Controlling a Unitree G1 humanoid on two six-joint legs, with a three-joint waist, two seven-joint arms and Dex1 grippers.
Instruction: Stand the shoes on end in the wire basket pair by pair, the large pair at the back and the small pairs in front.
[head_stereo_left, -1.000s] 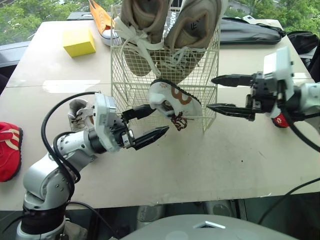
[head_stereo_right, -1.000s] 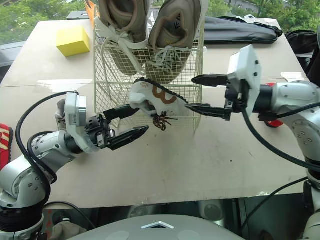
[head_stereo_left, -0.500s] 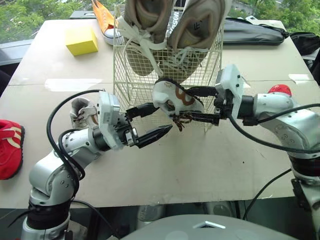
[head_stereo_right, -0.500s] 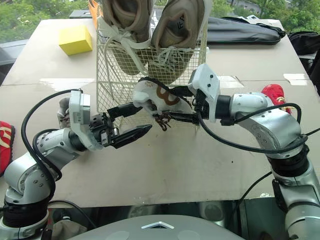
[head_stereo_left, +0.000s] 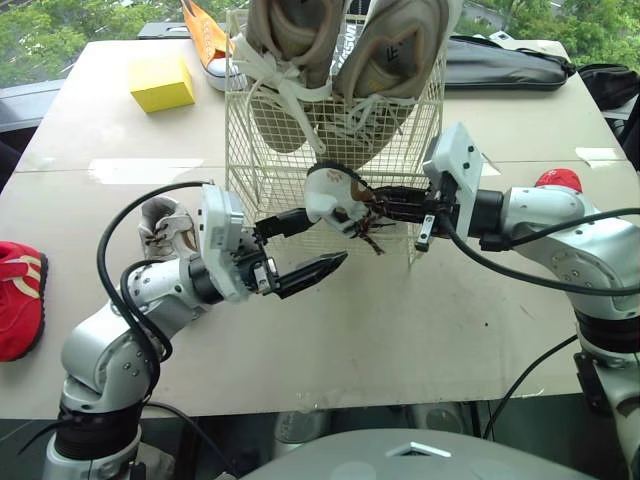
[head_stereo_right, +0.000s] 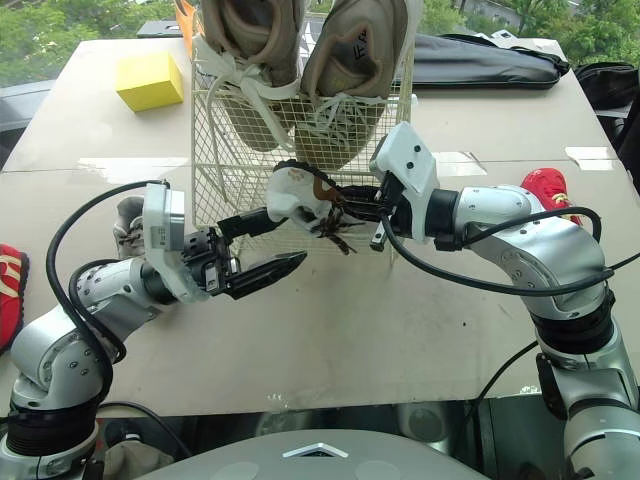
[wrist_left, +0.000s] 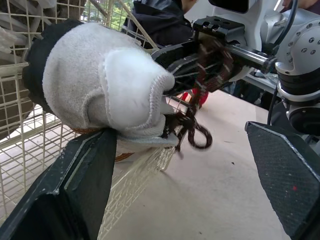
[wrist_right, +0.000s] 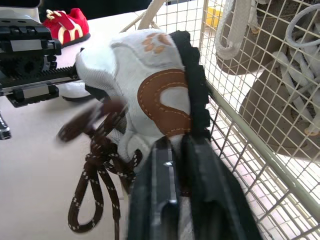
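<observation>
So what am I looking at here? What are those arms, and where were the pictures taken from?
This is a two-armed robot. The two wide pictures come from cameras in its head, looking down on a table; the two close-ups come from a camera on each wrist. Its right hand is shut on a small white shoe in front of a wire basket, which holds a big beige pair on end. Its left hand is open, one finger against that shoe. On the table lie a yellow block, a red shoe and another small shoe.
</observation>
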